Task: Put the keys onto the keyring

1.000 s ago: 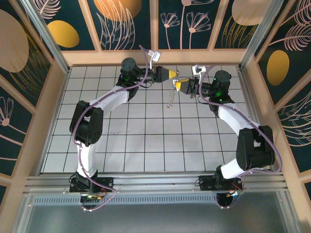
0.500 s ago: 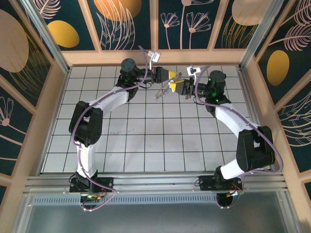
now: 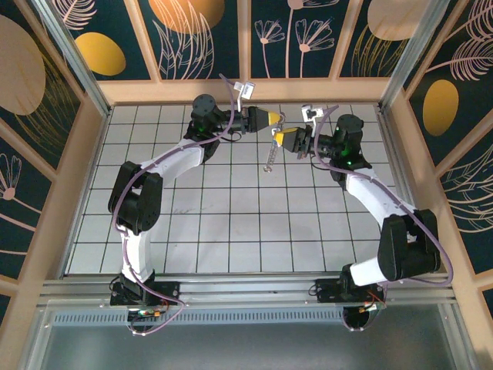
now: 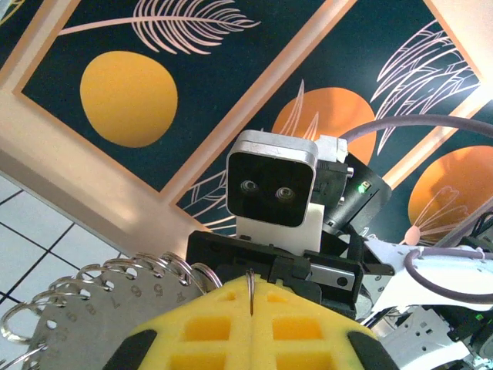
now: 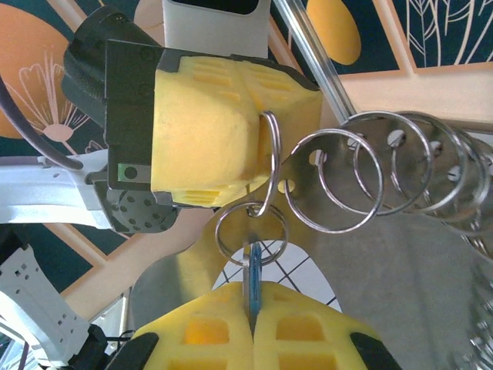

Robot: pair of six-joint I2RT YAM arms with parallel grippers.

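From my console, the left arm [image 3: 181, 158] reached up the white tiled table [image 3: 231, 216] to its far edge, elbow bent, wrist turned inward toward the other arm. The left gripper [image 3: 271, 118] was raised off the tiles. Its yellow foam-padded fingers [image 4: 200, 324] were pressed together with only a thin seam between them, and they pinched the wire of the end ring of the keyring [image 5: 385, 169], a flat metal plate with separate metal rings through the holes along its edge. From that pinch the plate ran off to one side of the fingertips and hung down below them toward the tiles. The plate, stamped with numbers [image 4: 85, 324], sat just beside the left fingers.

The right arm [image 3: 370, 193] mirrored that pose, stretched far and bent inward, with the right gripper [image 3: 283, 138] tip to tip with the left one, just beside it and slightly nearer me. Its yellow fingers [image 5: 308, 331] were likewise clamped narrow, gripping the small key with the blue plastic head [image 5: 251, 270] edge-on in the seam. A small silver split ring [image 5: 250, 231] stood just beyond those fingertips, on the key, overlapping the bottom of the end ring held by the left fingers. I could not tell whether the two rings were actually threaded together.
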